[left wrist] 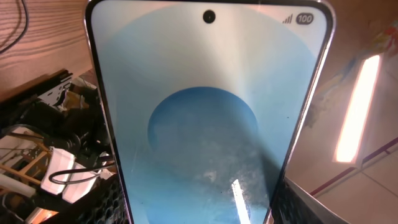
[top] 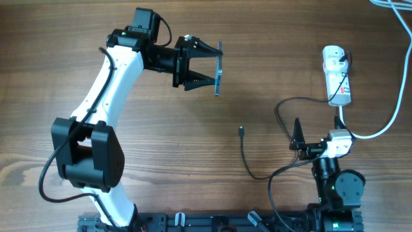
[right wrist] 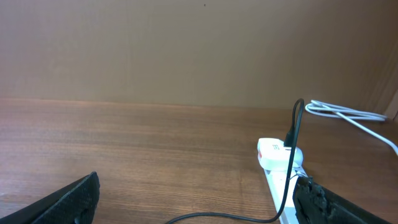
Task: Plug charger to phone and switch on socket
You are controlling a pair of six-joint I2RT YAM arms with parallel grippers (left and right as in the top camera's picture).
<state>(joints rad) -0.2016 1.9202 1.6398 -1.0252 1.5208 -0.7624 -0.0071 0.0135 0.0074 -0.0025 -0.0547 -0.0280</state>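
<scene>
One phone is up off the table, just above the centre in the overhead view. It is seen edge-on there and is clamped between the fingers of the left gripper. In the left wrist view the phone fills the middle of the frame, with its pale blue screen lit and a darker blue disc across it.

Below and to the right of it, the charger lies on the wood. Its small connector tip sits free near the centre of the frame, well apart from the phone, and the thin cable curves down toward the lower right.

At the upper right lies the socket. The right wrist view shows a black plug in the socket and the white cord trailing off to the right.

Just below the socket in the overhead view is the right gripper. Its jaws are spread wide and hold nothing.
</scene>
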